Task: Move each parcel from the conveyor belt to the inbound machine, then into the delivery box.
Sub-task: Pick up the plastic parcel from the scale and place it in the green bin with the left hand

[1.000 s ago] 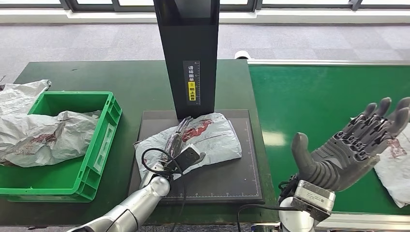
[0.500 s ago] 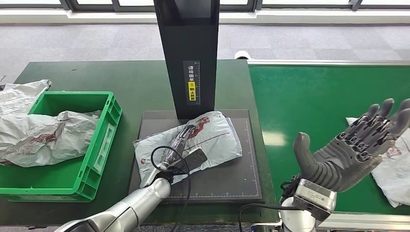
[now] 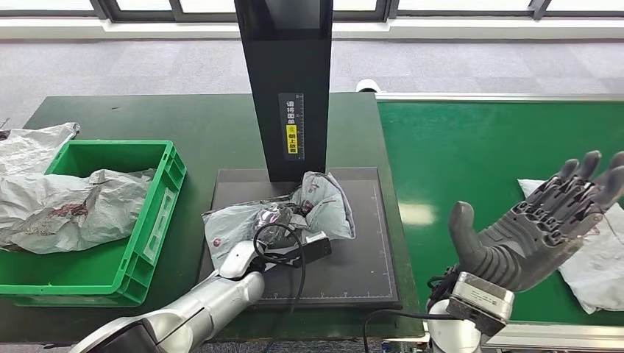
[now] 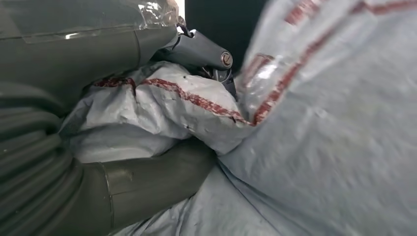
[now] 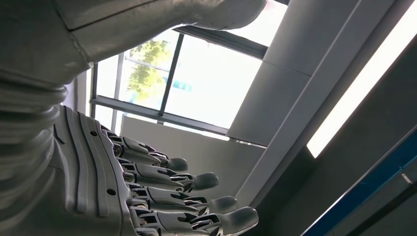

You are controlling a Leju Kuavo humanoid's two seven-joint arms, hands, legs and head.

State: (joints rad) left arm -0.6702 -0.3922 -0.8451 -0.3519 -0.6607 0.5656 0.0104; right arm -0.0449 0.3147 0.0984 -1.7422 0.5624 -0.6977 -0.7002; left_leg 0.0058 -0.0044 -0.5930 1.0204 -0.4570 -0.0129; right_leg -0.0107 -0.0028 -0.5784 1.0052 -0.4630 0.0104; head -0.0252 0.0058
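My left hand [image 3: 283, 220] has now bunched up the parcel [image 3: 324, 207] on the machine [image 3: 368, 250] and grips it, where a second ago it lay flat. My right hand [image 3: 541, 228] stays spread, holding nothing. I count four parcels: one gripped, one on the belt [image 3: 471, 154], one in the box [image 3: 158, 213], one behind it.

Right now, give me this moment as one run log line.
left hand: grips grey parcel on inbound machine platform | right hand: open, raised over conveyor belt | next parcel: on belt
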